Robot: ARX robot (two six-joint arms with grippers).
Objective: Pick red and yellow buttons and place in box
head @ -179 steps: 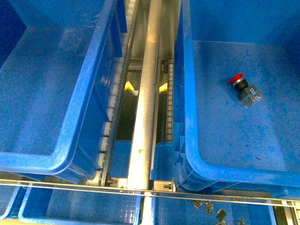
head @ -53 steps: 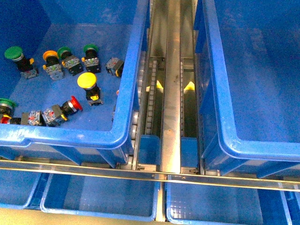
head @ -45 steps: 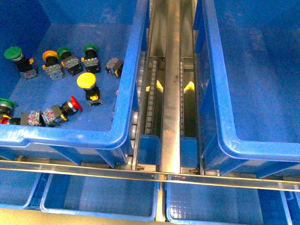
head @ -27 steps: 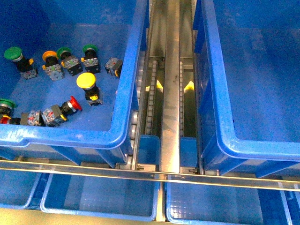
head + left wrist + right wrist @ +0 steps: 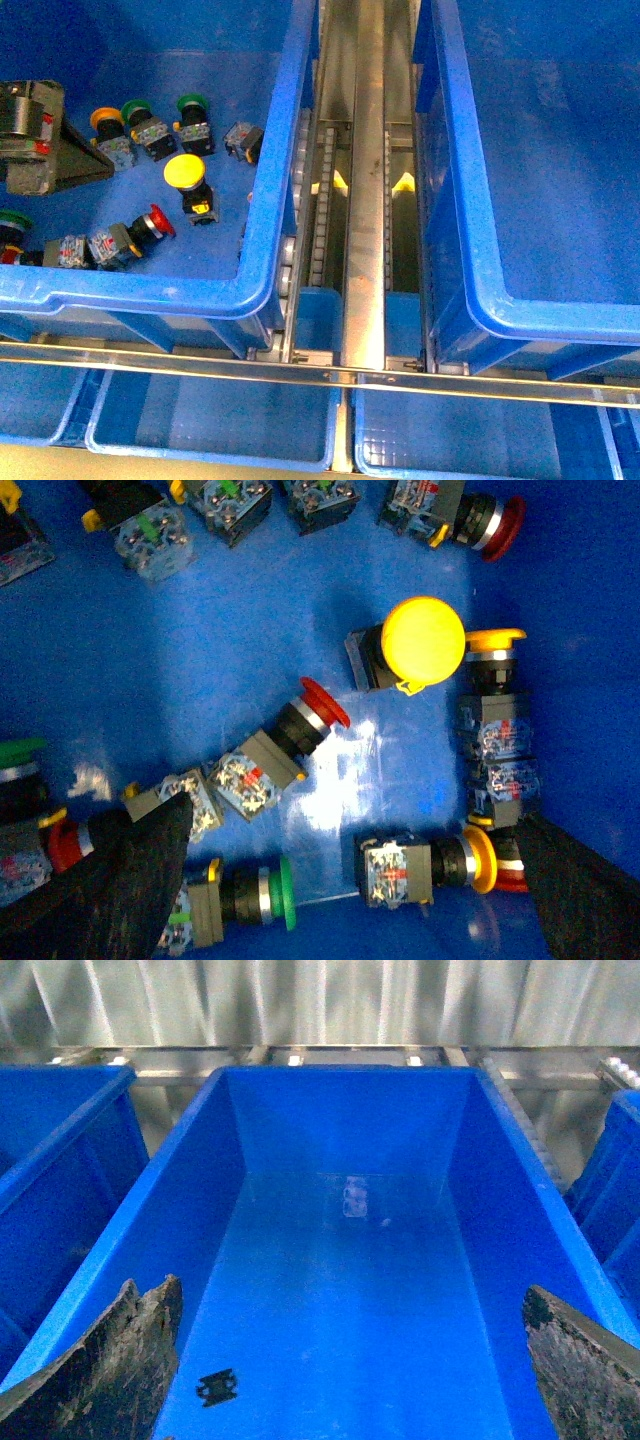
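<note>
Several buttons lie in the left bin (image 5: 262, 200). In the front view a yellow button (image 5: 184, 172) lies mid-bin, a red one (image 5: 155, 222) below it and an orange-yellow one (image 5: 105, 120) further back. My left arm (image 5: 30, 135) reaches in from the left. In the left wrist view my left gripper (image 5: 355, 818) is open above the bin floor. Between its fingers lie a yellow button (image 5: 478, 858) and a green one (image 5: 285, 892). A red button (image 5: 322, 702) and a yellow dome (image 5: 424, 642) lie beyond. My right gripper (image 5: 348, 1290) is open over the deep blue box (image 5: 200, 1170).
Green buttons (image 5: 192, 102) lie among the others at the back of the left bin. A metal roller rail (image 5: 368, 180) runs between the left bin and a second deep bin (image 5: 465, 200). Shallow trays (image 5: 210, 420) sit in front. A black scrap (image 5: 217, 1387) lies in the box.
My left arm has come into the front view from the left and now covers the far-left green button. The buttons and bins have not moved over the last second.
</note>
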